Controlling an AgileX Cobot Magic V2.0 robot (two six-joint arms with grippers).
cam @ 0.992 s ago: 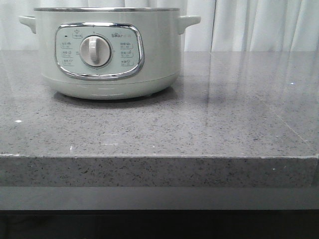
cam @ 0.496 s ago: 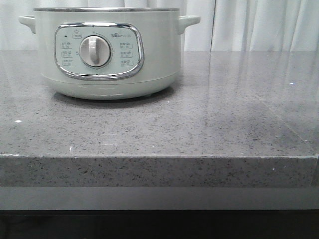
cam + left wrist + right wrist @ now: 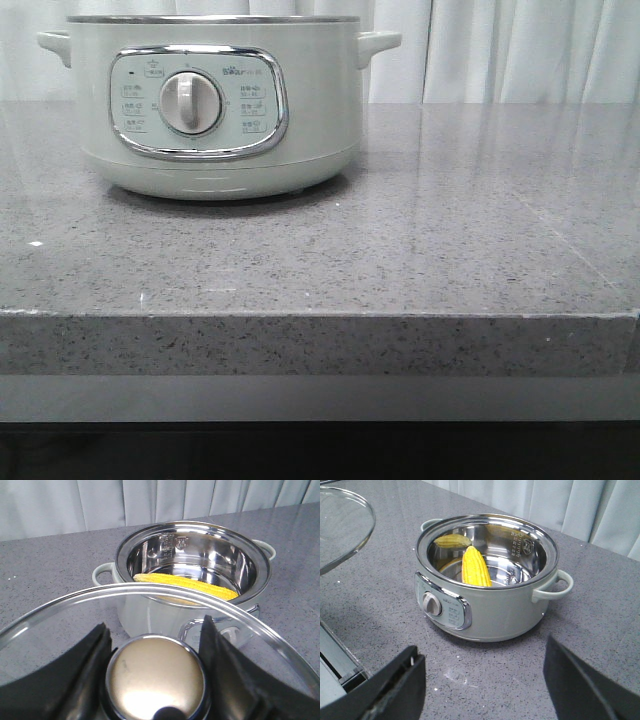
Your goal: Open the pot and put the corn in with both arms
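Observation:
The pale grey-green pot (image 3: 215, 105) stands at the back left of the grey stone counter. It has no lid on, as both wrist views show (image 3: 192, 575) (image 3: 487, 577). The yellow corn (image 3: 476, 567) lies inside the steel bowl, also seen in the left wrist view (image 3: 185, 583). My left gripper (image 3: 155, 672) is shut on the brassy knob (image 3: 157, 680) of the glass lid (image 3: 75, 615) and holds it up in front of the pot. The lid also shows in the right wrist view (image 3: 340, 525). My right gripper (image 3: 482, 680) is open and empty above the counter near the pot's front.
The grey stone counter (image 3: 420, 250) stretches to the right of the pot, with its front edge (image 3: 320, 315) near me. Pale curtains (image 3: 520, 50) hang behind. Neither arm shows in the front view.

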